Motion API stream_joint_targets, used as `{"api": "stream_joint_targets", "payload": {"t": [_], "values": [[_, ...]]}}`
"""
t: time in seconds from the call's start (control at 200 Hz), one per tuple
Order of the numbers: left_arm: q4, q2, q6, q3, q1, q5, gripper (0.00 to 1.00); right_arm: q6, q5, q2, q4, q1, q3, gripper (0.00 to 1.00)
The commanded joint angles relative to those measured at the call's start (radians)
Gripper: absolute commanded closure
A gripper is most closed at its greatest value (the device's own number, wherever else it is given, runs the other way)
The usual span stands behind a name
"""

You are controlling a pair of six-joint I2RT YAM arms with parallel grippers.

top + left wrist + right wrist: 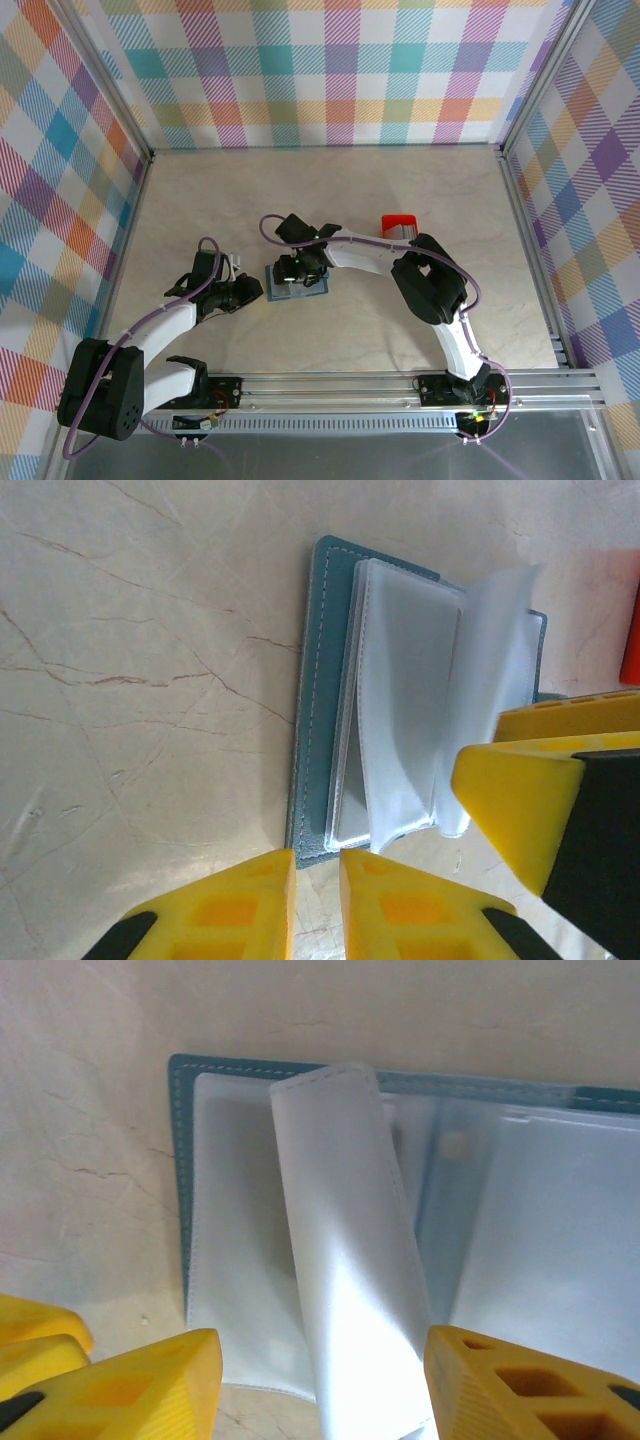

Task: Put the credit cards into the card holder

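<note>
Teal card holder [296,287] lies open on the marbled bench [330,180], between both grippers. From the right wrist, the right gripper [318,1385] has its jaws spread either side of 1 upturned clear pocket leaf [345,1240]. From the left wrist, the left gripper [317,895] sits just off the holder's edge, jaws nearly pressed together, pinching nothing. Overhead, a red tray [401,224] sits well apart behind.

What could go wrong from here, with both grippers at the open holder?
1. A clear pocket leaf stands loose between the fingers of the open right gripper; closing could crease it or drag the card holder.
2. The left gripper sits close to the right one at the holder's edge; they could collide.
</note>
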Motion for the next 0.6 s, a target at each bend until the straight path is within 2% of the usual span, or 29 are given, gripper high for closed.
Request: {"api": "stream_joint_targets", "payload": {"t": [0.0, 0.195, 0.505, 0.595], "values": [[-0.001, -0.005, 0.028, 0.009, 0.019, 0.047, 0.81, 0.016, 0.058, -0.046, -0.053, 0.006, -0.010, 0.45], [-0.005, 0.012, 0.058, 0.049, 0.018, 0.090, 0.81, 0.007, 0.069, -0.029, -0.074, 0.011, 0.009, 0.45], [-0.007, 0.006, 0.050, 0.058, 0.019, 0.082, 0.81, -0.007, 0.250, -0.060, -0.209, 0.023, 0.040, 0.45], [-0.010, 0.005, 0.049, 0.065, 0.018, 0.083, 0.81, -0.009, 0.263, -0.100, -0.232, 0.012, 0.023, 0.44]]}}
